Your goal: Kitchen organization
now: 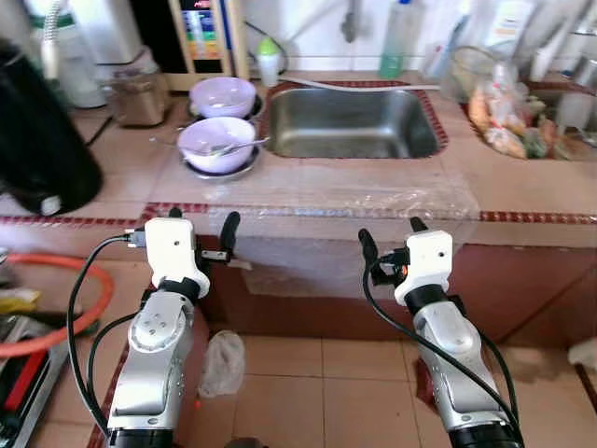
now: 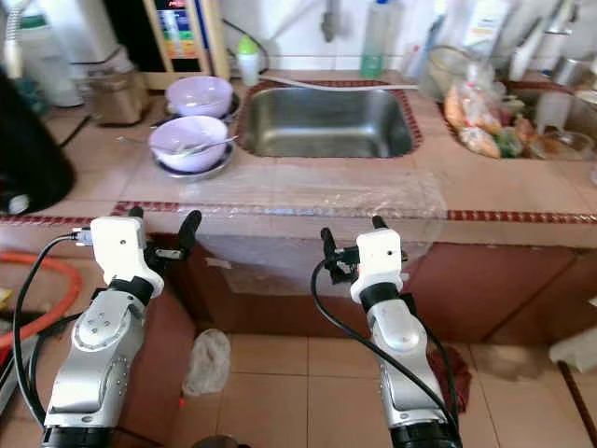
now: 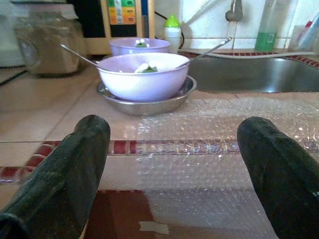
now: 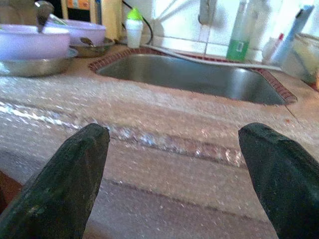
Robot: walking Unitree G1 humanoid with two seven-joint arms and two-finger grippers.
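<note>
Purple bowl (image 1: 216, 143) — beyond left gripper (image 1: 202, 230), apart.

Two silver arms with white wrist housings

Each silver arm is built of rounded segments with black cables looping alongside; the left gripper (image 1: 202, 224) and right gripper (image 1: 393, 237) each carry two long black fingers on white blocks.
</note>
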